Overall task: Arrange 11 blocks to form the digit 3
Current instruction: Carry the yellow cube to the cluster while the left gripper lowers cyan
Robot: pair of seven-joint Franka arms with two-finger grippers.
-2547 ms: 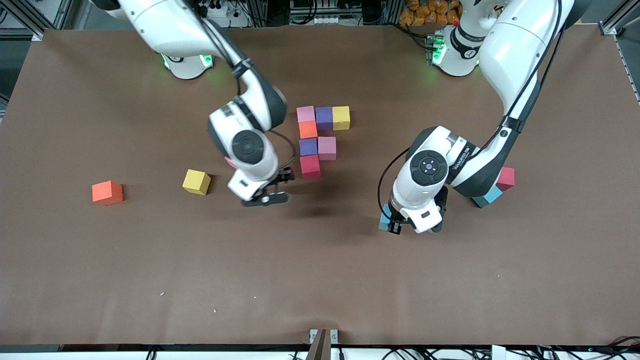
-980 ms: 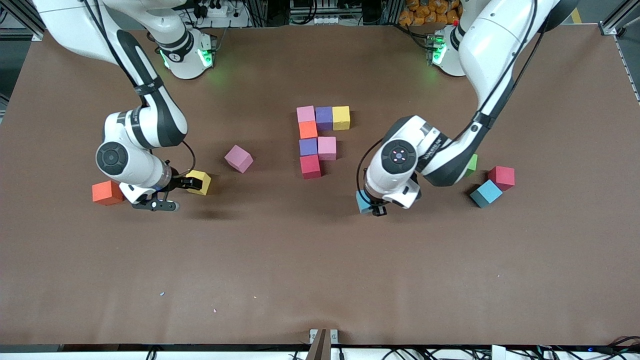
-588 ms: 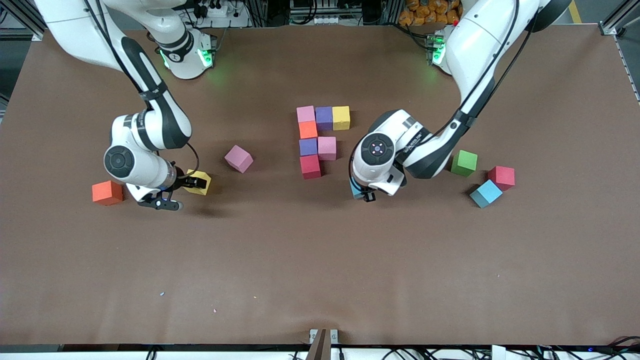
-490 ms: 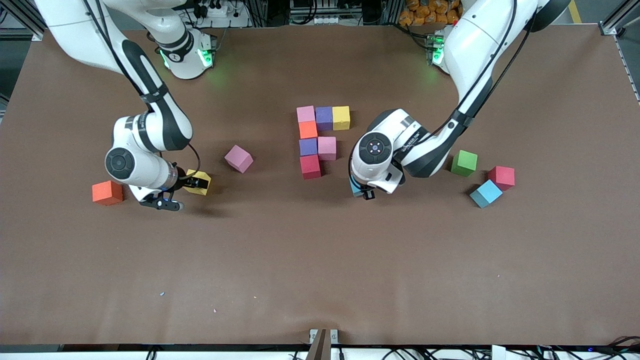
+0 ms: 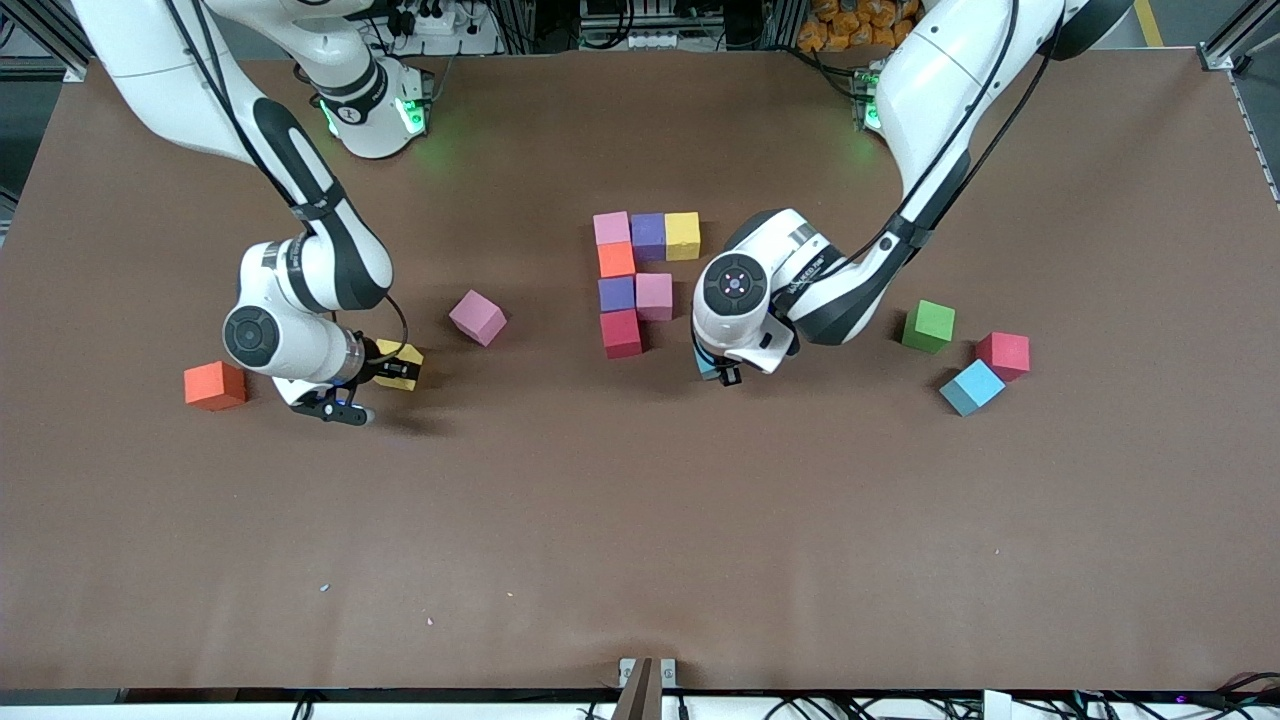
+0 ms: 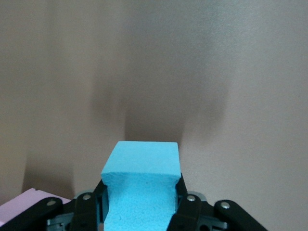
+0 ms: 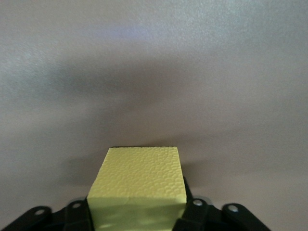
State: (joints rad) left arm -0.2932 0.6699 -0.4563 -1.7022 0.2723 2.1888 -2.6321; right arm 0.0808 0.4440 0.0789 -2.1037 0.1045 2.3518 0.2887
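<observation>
Front view shows fourteen blocks in all: three pink, two purple, two yellow, two orange, two red... no, counted by colour they are two orange, two yellow, three pink, two purple, two red, two light blue and one green, which makes fourteen, so here is each one in turn, from the right arm's end of the table to the left arm's end.

A lone orange block (image 5: 214, 385) sits nearest the right arm's end. Beside it the right gripper (image 5: 362, 388) is closing on a yellow block (image 5: 399, 362), a matte, pebbled cube between its fingers. Next comes a tilted pink block (image 5: 477, 317), apart from the rest. At mid-table seven blocks touch: a pink block in the top row (image 5: 611, 227), a purple block (image 5: 648, 235) and a second yellow block (image 5: 683, 235) in a row; under the pink one an orange block in the cluster (image 5: 616, 260), then a second purple block (image 5: 616, 294) with a third pink block (image 5: 654, 296) beside it, then a red block (image 5: 621, 334) nearest the camera. Just beside that cluster the left gripper (image 5: 715, 368) clamps a light blue block (image 6: 140, 185) low over the table (image 5: 640, 520). Toward the left arm's end lie a green block (image 5: 928, 326), a second light blue block (image 5: 971, 387) and a second red block (image 5: 1003, 355), the last two touching.
</observation>
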